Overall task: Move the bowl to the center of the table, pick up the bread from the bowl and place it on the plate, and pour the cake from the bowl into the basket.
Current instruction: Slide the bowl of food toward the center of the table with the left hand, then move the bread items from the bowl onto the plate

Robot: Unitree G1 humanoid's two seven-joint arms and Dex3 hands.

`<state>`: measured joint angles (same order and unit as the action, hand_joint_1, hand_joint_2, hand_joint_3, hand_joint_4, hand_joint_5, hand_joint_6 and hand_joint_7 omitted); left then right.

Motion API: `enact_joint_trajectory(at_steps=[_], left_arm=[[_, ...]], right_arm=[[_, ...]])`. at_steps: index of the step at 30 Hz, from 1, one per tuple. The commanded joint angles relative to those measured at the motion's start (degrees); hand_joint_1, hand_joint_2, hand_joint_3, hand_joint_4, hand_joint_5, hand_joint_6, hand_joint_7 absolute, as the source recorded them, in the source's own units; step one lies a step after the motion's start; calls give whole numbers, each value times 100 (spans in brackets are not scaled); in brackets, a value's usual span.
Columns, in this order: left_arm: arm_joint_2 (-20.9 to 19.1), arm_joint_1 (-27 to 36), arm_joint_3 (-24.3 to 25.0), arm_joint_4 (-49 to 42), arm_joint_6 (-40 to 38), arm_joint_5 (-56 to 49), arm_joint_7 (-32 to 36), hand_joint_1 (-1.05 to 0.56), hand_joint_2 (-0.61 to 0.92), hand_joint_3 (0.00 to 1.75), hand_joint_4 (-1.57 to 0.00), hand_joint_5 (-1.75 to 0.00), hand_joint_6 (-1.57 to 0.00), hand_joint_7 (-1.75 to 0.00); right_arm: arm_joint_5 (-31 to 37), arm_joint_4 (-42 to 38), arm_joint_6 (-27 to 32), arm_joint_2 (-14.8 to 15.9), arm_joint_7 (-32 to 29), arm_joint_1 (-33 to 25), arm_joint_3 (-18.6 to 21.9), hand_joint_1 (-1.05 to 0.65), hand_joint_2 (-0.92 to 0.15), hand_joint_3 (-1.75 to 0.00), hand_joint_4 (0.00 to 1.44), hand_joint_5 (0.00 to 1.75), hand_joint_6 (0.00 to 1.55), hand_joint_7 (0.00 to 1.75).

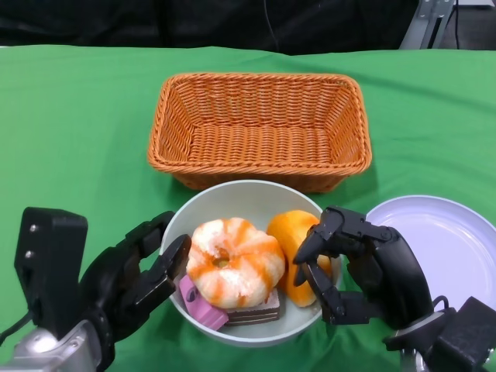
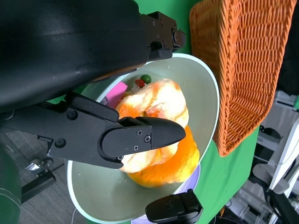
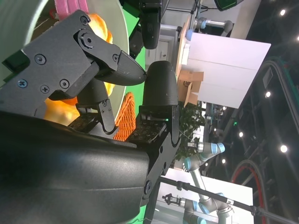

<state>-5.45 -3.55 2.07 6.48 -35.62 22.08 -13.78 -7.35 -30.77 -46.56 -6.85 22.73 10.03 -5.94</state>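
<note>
Sitting in the bowl point(image 1: 240, 198) at the worktop's point(image 1: 77, 124) near middle, the orange bread roll point(image 1: 293, 232) lies just inside the right hand point(image 1: 353, 267), whose fingers curl over it, touching but seemingly not yet clamped. Its long axis runs toward the basket point(image 1: 260, 128). The left hand point(image 1: 136, 279) hovers open at the bowl's rim beside the swirled donut point(image 1: 232, 260).
</note>
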Motion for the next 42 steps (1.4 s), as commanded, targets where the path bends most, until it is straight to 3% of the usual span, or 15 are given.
enact_joint_trajectory(at_steps=[1,16,30,38,40,42], left_arm=[[25,-100,-38,-66,2,-10,-40,-62,92,46,0,0,0,0],[135,-161,-112,-159,132,-66,-47,-61,92,49,0,0,0,0],[-142,-34,164,-134,1383,-1040,377,-55,92,43,-3,-1,-4,-2],[16,174,371,-209,2543,-1556,881,-53,92,34,-22,-10,-23,-8],[223,240,585,-409,3286,-1338,860,-43,92,23,-37,-16,-37,-10],[366,228,827,-736,4077,-1022,663,-26,92,24,-62,-26,-62,-17]], right_arm=[[-72,30,-1,10,-26,56,39,-10,-45,-118,82,148,76,132],[-1,66,78,18,-73,53,35,-12,-47,-113,83,149,79,127],[105,15,56,33,-203,50,32,-8,-43,-122,83,148,78,132],[36,-62,17,25,-132,78,41,-9,-43,-122,82,148,77,131],[18,-75,-1,22,-116,83,44,-7,-43,-123,82,148,77,131],[9,-148,-62,37,-97,118,66,-8,-43,-122,81,147,76,130]])
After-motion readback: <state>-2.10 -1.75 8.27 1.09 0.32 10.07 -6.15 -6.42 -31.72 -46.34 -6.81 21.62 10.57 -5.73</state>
